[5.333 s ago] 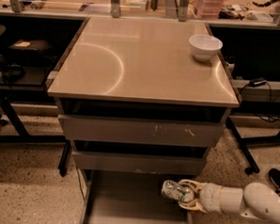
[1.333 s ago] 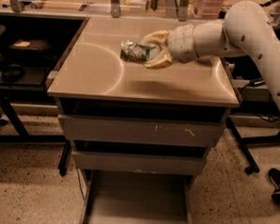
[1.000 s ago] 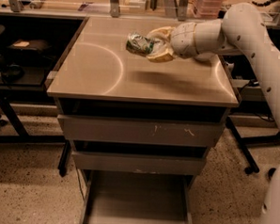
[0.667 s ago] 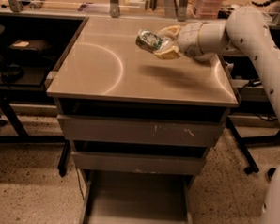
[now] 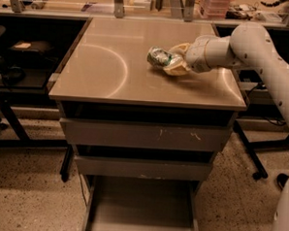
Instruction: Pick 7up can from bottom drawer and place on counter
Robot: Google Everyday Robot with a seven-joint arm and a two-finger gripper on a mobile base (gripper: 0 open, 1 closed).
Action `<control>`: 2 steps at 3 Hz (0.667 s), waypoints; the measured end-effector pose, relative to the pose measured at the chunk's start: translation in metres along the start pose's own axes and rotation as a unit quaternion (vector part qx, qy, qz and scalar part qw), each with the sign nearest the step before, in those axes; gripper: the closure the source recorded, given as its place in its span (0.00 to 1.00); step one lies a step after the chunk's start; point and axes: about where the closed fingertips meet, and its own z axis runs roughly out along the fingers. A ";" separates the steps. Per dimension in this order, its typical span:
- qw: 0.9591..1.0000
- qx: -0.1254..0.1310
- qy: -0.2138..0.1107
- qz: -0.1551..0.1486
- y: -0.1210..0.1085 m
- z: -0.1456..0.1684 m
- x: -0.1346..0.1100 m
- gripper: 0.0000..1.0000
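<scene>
The 7up can [image 5: 157,56] lies sideways in the gripper [image 5: 170,62], whose fingers are clenched on its right end, low over the counter [image 5: 113,62] right of centre. Whether it touches the top is unclear. It is probably light, thin-walled, slick and easily dented, so the mid-body suits a gentle hold. The bottom drawer [image 5: 142,209] stands open at the near edge.

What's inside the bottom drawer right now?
Only the plain grey floor of the bottom drawer shows; its front end is cut off by the frame. The 7up can is in the tool, over the counter.
</scene>
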 end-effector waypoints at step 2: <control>0.999 -0.036 -0.004 -0.006 0.020 0.013 0.005 0.63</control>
